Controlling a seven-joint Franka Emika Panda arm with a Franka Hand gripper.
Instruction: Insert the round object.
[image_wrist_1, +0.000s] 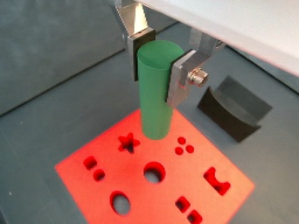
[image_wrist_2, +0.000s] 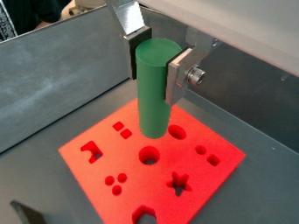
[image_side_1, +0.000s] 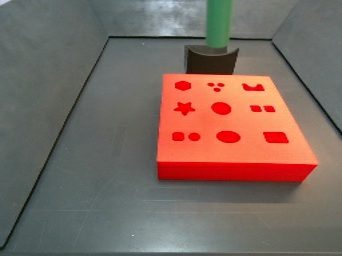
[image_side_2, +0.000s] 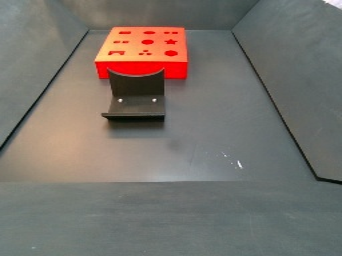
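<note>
Green and smooth, the round object (image_wrist_1: 156, 87) stands upright between the silver fingers (image_wrist_1: 184, 77) of the pincer (image_wrist_1: 156, 61), which is clamped on its upper part; in both wrist views the dark pads press its sides and most of its length hangs free below them. The peg's lower end hangs above the red block (image_wrist_1: 222, 188) without touching it. In a wrist view that end overlaps the block's top close to a round hole (image_wrist_2: 177, 132), with another round hole (image_wrist_2: 149, 156) nearer the middle; whether the peg is lined up with either is hard to judge from this angle.

In a side view the block (image_side_1: 234, 165) lies on the dark counter (image_side_1: 80, 200), its top cut with shaped openings: a star (image_side_1: 186, 108), round holes, a rectangle and small paired dots. At twelve o'clock from the block, just beyond its far edge, sits the dark grey curved holder (image_side_1: 213, 58), and the peg (image_side_1: 219, 22) shows as a green column above it, running out of the picture's top, so the pincer itself is out of that view.

In a side view from the opposite end, the holder (image_side_2: 135, 100) is nearer and the block (image_side_2: 143, 65) lies just behind it at twelve o'clock, with grey walls (image_side_2: 267, 15) rising around the counter (image_side_2: 201, 160).
</note>
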